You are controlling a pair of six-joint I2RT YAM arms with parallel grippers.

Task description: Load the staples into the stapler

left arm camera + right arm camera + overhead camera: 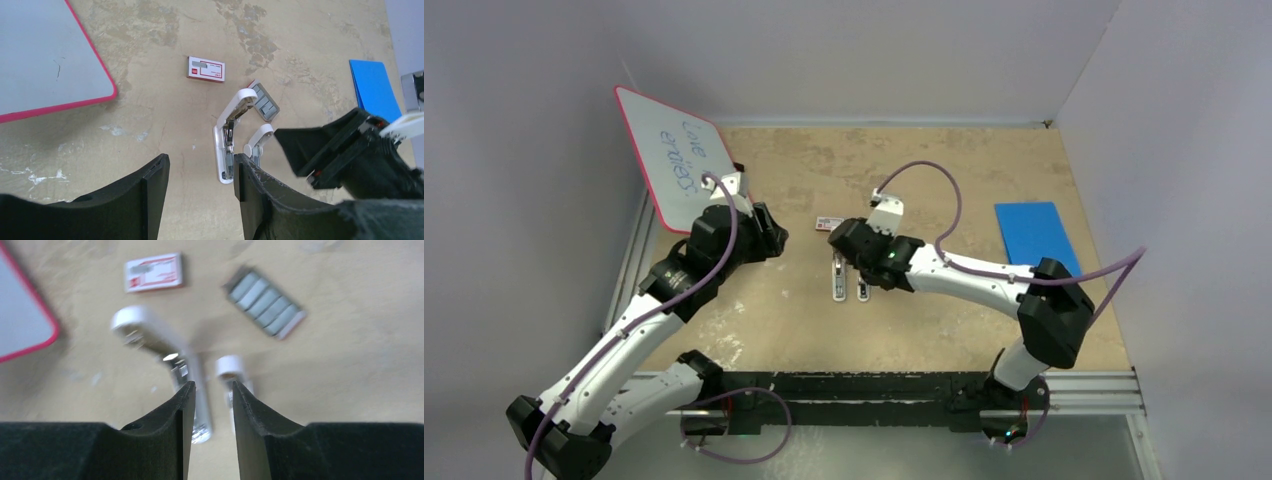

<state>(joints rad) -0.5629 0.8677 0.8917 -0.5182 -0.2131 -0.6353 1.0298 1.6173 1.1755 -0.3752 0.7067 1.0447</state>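
Two arms are stretched over the counter (904,170) from its near edge. The right arm is bent sharply at the elbow by the right edge and laid low toward the middle, so that the right gripper (210,407) is pointed down over the stapler (226,150). Its fingers (182,410) are parted by a narrow gap only, and nothing is gripped between them. The left arm is raised from the near left corner, with the left gripper (200,195) held high, left of the middle and well apart from the stapler. Its fingers (150,200) are about half open and nothing is held. The stapler is laid opened out near the middle of the counter, and a shorter white bar (258,140) is seen just beside it on the right. The staples (264,102), a grey ribbed block, are found just beyond the stapler toward the far edge, touched by neither gripper. A red-and-white box (206,69) is placed near them, further toward the far left corner. A whiteboard (679,165) is propped in the far left corner and a blue sheet (1034,235) is laid by the right edge.
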